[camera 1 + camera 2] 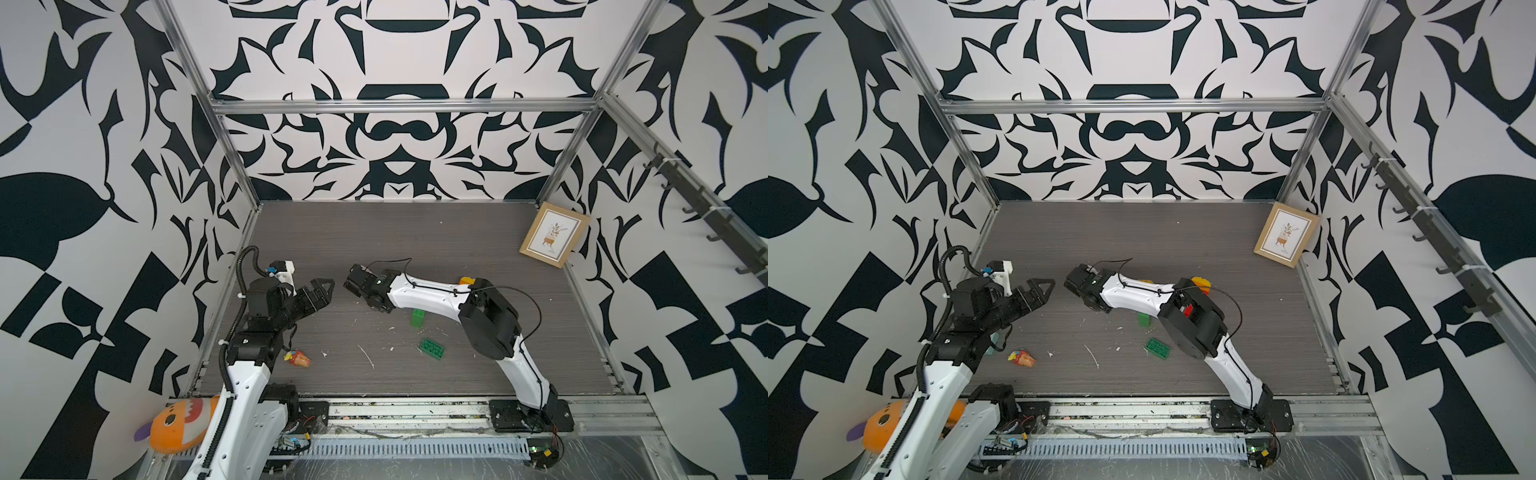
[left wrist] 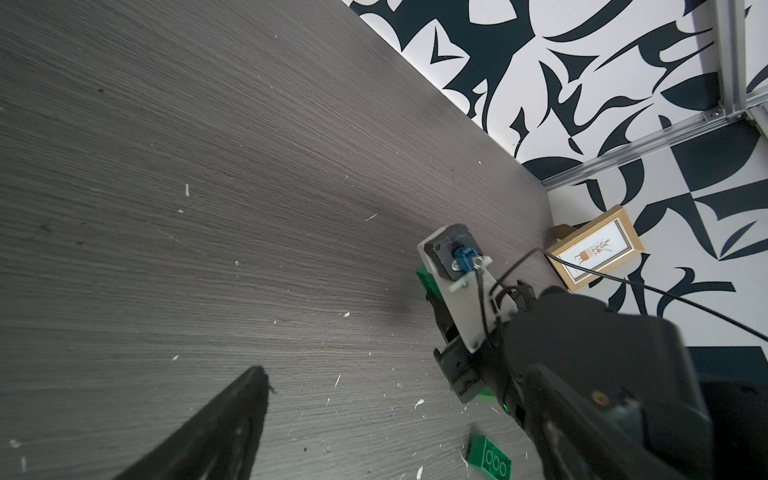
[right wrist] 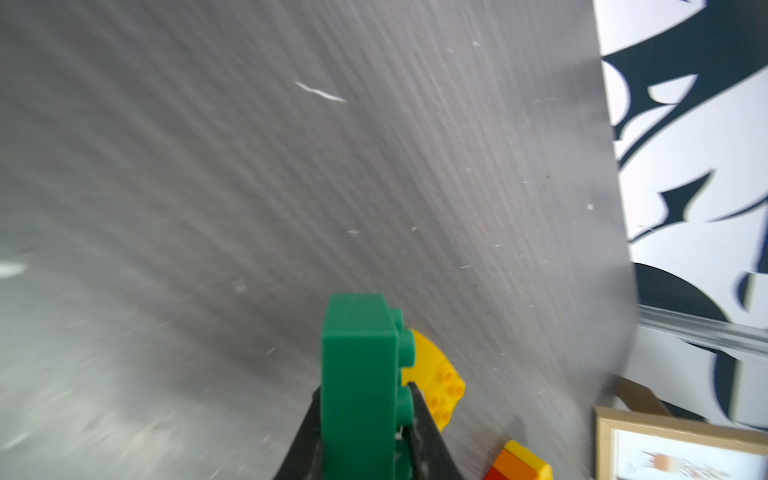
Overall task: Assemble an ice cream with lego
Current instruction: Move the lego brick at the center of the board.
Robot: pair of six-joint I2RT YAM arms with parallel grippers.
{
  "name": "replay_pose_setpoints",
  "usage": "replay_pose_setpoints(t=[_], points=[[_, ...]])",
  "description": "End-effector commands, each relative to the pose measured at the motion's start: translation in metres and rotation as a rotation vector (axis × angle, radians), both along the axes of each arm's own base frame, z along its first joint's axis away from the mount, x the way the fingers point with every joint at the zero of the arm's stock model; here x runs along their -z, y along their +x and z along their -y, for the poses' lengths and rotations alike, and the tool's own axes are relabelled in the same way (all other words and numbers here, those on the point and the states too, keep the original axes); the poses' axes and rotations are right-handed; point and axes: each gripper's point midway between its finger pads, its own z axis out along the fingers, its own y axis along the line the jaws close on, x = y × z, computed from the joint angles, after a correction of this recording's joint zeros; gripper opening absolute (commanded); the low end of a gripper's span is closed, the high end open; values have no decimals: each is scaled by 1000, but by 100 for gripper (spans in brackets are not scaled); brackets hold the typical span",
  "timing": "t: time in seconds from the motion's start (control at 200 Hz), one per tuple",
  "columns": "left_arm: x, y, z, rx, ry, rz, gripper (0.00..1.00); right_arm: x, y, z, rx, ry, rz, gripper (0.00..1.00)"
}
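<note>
R gripper (image 3: 365, 388) clamps a green brick (image 3: 357, 345) above the worktop (image 3: 249, 166). A yellow dome brick (image 3: 440, 374) is just behind, prob. lying on it (view blurred). L gripper (image 1: 322, 291) is wide open.

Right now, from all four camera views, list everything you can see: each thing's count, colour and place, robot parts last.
held green brick: one, green, in the right gripper.
upright green brick: one, green, middle of the table.
flat green brick: one, dark green, nearer the front edge.
yellow dome brick: one, yellow, on the table behind the held brick.
stacked bricks: one pile, yellow, orange, red, near the picture frame.
small toy: one, orange-red, front left of the table.
plush toy: one, orange, off the table's front left corner.
picture frame: one, light wood, leaning, far right of the table.
left gripper: one, black, open, empty.
right gripper: one, black, shut on the held green brick.
</note>
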Motion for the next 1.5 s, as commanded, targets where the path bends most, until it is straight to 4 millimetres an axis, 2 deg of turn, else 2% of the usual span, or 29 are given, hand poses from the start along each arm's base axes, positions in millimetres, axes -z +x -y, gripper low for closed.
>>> replay_pose_setpoints(t=[0.0, 0.195, 0.39, 0.625, 0.785, 0.89, 1.05, 1.28, 1.495], points=[[3, -1, 1, -1, -24, -2, 99, -22, 16, 8, 30, -86, 110, 4], [8, 0, 3, 8, -35, -8, 99, -10, 20, 0, 18, -102, 107, 4], [10, 2, 4, 7, -37, -9, 99, 6, 20, 3, 16, -148, 94, 7], [14, 5, 3, 5, -31, -18, 99, 14, 8, -3, 4, -122, 45, 25], [19, 6, 2, 0, -24, -29, 99, 11, -7, -12, -9, -75, 5, 41], [21, 7, 2, 1, -23, -33, 99, 10, -16, -15, -12, -40, -45, 47], [19, 8, 2, 1, -16, -29, 99, -2, -27, -22, -26, 55, -90, 51], [17, 7, -3, -14, 14, -23, 99, -13, -56, -56, -88, 340, -246, 53], [12, 5, -7, -26, 43, -11, 99, -55, -51, -51, -123, 482, -241, 55]])
